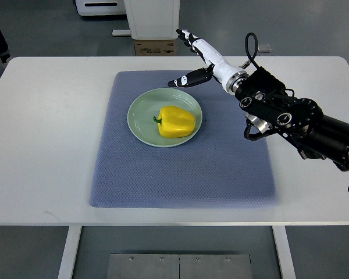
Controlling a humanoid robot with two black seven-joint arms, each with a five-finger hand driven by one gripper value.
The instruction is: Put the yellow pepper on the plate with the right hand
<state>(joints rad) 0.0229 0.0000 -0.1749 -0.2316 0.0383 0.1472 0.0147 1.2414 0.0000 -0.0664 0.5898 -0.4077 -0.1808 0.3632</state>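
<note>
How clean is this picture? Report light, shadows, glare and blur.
Top view: soft, even light; faint shadows on the mat under the plate and beside the right hand; a mild sheen on the yellow pepper; no harsh glare on the table; everything sharp, no motion blur.

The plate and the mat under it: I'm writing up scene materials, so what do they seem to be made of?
The plate looks like glazed ceramic, possibly melamine: pale green, smooth, with a soft sheen on its rim. The mat looks like woven or knitted fabric: matte blue-grey with a fine, regular textured surface and soft edges.
</note>
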